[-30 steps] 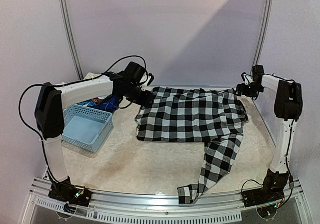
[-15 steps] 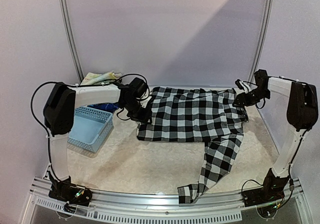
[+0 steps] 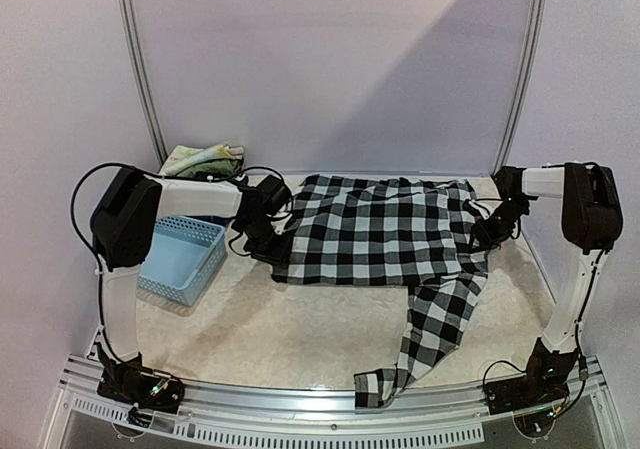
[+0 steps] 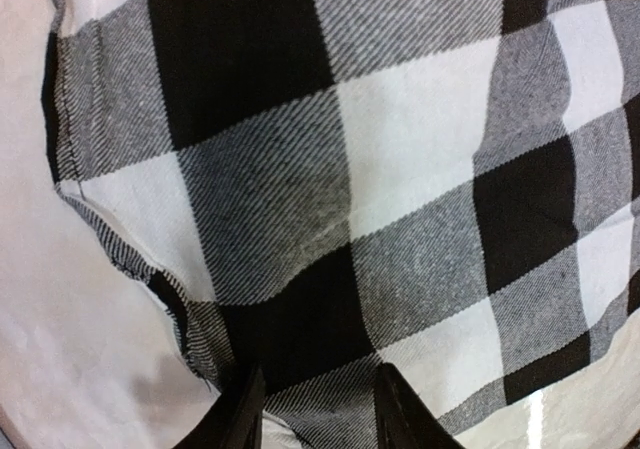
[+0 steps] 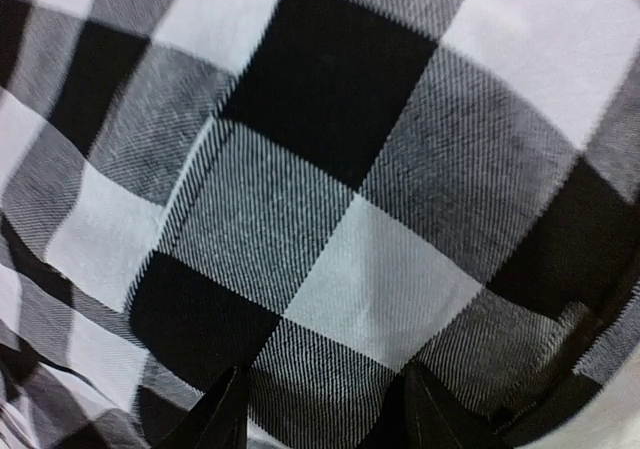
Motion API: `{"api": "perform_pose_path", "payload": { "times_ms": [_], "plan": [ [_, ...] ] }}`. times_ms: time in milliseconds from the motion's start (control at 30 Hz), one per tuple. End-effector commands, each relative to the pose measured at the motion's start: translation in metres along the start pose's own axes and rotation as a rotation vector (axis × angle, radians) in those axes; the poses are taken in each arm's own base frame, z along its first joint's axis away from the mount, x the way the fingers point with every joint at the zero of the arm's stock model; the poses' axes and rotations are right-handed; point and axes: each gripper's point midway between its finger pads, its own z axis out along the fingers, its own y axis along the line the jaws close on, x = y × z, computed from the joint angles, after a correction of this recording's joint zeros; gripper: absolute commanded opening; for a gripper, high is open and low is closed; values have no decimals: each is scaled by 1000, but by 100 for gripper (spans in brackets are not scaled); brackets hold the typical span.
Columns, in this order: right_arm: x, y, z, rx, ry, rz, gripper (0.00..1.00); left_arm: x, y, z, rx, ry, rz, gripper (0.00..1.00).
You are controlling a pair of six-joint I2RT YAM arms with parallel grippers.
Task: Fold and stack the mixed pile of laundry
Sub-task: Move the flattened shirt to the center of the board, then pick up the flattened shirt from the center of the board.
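The black-and-white checked shirt (image 3: 380, 231) lies spread flat in the middle of the table. One sleeve (image 3: 430, 329) trails to the near edge. My left gripper (image 3: 272, 252) is pressed down on the shirt's near left corner. In the left wrist view its jaws (image 4: 320, 409) stand partly apart, open, with checked cloth (image 4: 300, 169) between the fingertips. My right gripper (image 3: 487, 231) is down on the shirt's right edge, open, its fingers (image 5: 328, 409) astride flat checked cloth (image 5: 300, 219). A pale floral cloth (image 3: 205, 159) lies at the far left.
A light blue perforated basket (image 3: 180, 257) stands at the left, close to the left arm. A metal rail (image 3: 320, 409) runs along the near edge, and the sleeve's cuff (image 3: 372, 387) lies next to it. White walls close in the back and both sides.
Both grippers have come down and toward me along the shirt's sides, left to its near left corner, right to its right edge. Both pairs of jaws have narrowed.
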Motion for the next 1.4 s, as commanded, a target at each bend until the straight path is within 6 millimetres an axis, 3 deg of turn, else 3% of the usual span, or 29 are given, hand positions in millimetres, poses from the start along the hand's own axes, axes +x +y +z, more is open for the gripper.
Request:
{"api": "perform_pose_path", "payload": {
  "times_ms": [0, 200, 333, 433, 500, 567, 667, 733, 800, 833, 1000, 1100, 1133, 1233, 1367],
  "plan": [
    [38, 7, 0, 42, 132, -58, 53, 74, 16, 14, -37, 195, -62, 38],
    [70, 30, 0, 21, 220, -102, 52, 138, 10, -9, -26, 218, -106, 36],
    [92, 76, -11, -30, 261, -209, 53, 172, -3, -27, -26, 215, -113, 35],
    [116, 104, -21, -51, 315, -279, 54, 191, -8, -41, -38, 207, -120, 34],
    [118, 117, -37, -74, 294, -289, 55, 200, -12, -52, -38, 204, -118, 34],
    [111, 120, -55, -59, 254, -295, 57, 197, -14, -69, -38, 186, -104, 35],
    [81, 115, -87, -7, 156, -312, 65, 165, -18, -111, -48, 100, -14, 43],
    [49, 112, -112, 11, 46, -314, 70, 122, -23, -149, -55, 1, 47, 52],
    [16, 104, -131, 37, -61, -299, 75, 87, -17, -170, -83, -59, 70, 60],
    [-2, 98, -140, 57, -119, -290, 77, 67, -11, -178, -94, -93, 59, 61],
    [-83, 80, -160, 36, -343, -182, 81, -31, 19, -179, -58, -258, -58, 64],
    [-117, 64, -146, -37, -383, -82, 82, -78, 33, -161, -7, -302, -108, 65],
    [-124, 56, -129, -62, -365, -35, 82, -91, 37, -150, 6, -301, -117, 66],
    [-144, 44, -104, -125, -346, 29, 82, -123, 45, -121, 57, -302, -140, 68],
    [-149, 28, -37, -189, -238, 86, 83, -150, 63, -81, 72, -300, -167, 70]
  ]
}}
